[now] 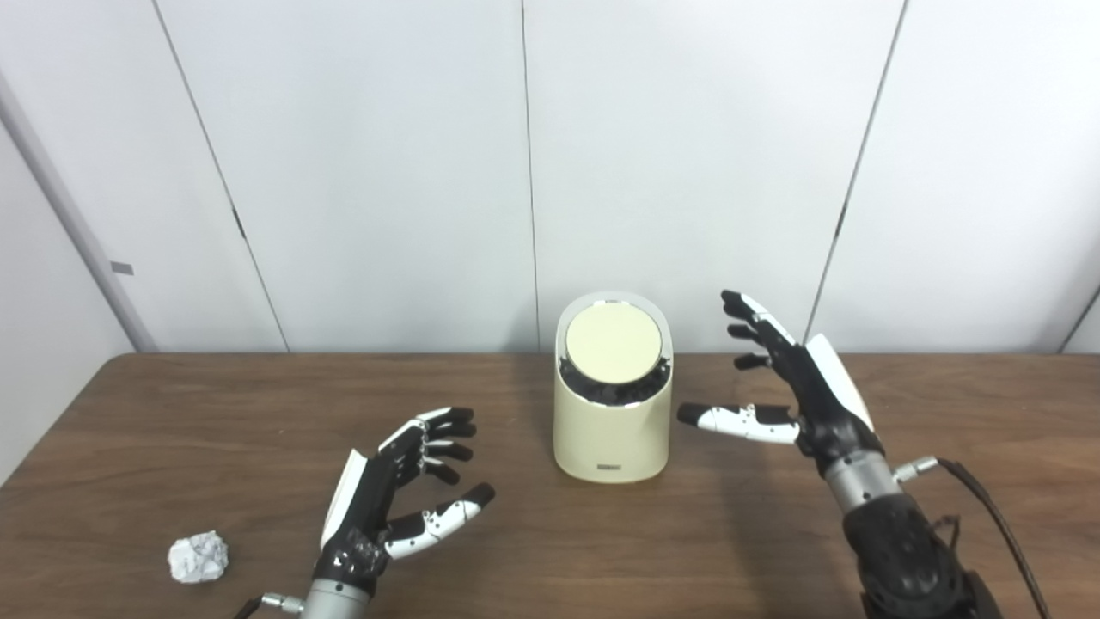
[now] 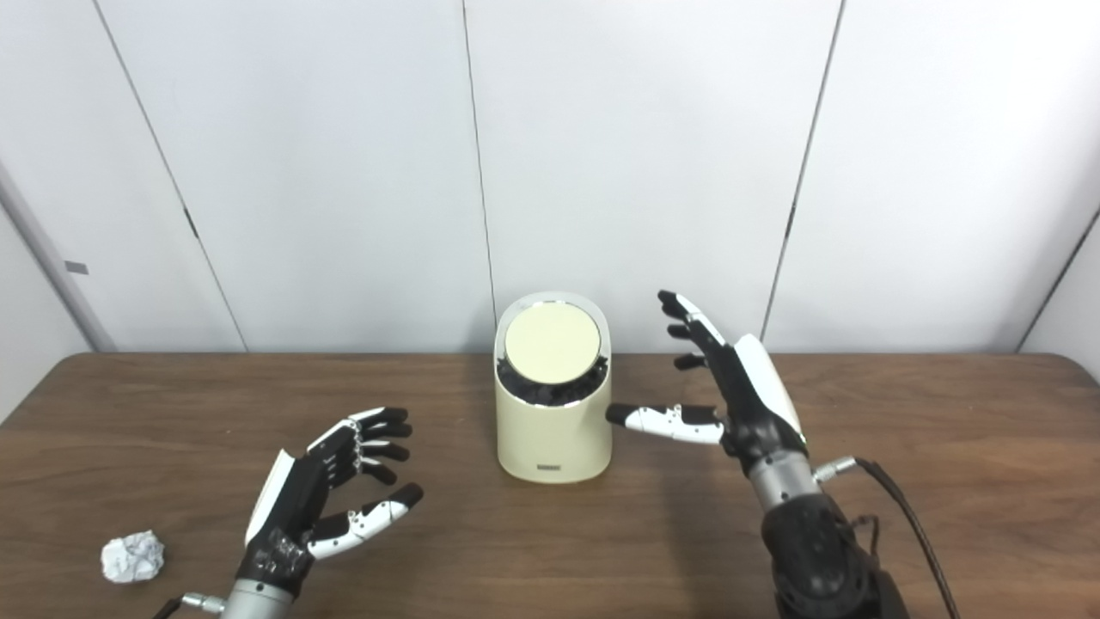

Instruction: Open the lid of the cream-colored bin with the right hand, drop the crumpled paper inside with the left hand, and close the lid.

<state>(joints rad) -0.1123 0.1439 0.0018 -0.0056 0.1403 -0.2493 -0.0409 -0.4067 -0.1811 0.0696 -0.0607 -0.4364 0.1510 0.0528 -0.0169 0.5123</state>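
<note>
Cream-colored bin (image 1: pixel 612 421) stands upright on the table (image 1: pixel 223 430), toward the far edge, roughly mid-width. Round lid (image 1: pixel 614 342) sits tilted toward the camera, seated flush in its ring, so closed. Dark band, likely a liner, shows just under the lid's near edge. Small label at the bin's base, unreadable.

Right robot hand (image 1: pixel 791 387) hangs just to the right of the bin, raised off the table, fingers spread wide and pointing up and away, thumb reaching out toward the bin's side wall. Thumb tip looks close to the wall; in the right eye view it appears nearly touching, but contact cannot be confirmed. Holds nothing.

Left robot hand (image 1: pixel 400 490) sits nearer the camera, to the left of the bin and well apart from it, fingers loosely curled but parted, empty.

Crumpled paper (image 1: pixel 198 557) lies on the table far left of the bin, beyond the left robot hand, close to the near edge. Untouched.

Judgement: step one, opening the lid, barely begun. Next move probably calls for the right robot hand to rise over the bin and press or tip the lid, avoiding a shove to the light-looking body. The left robot hand must swing outward to reach the paper.
</note>
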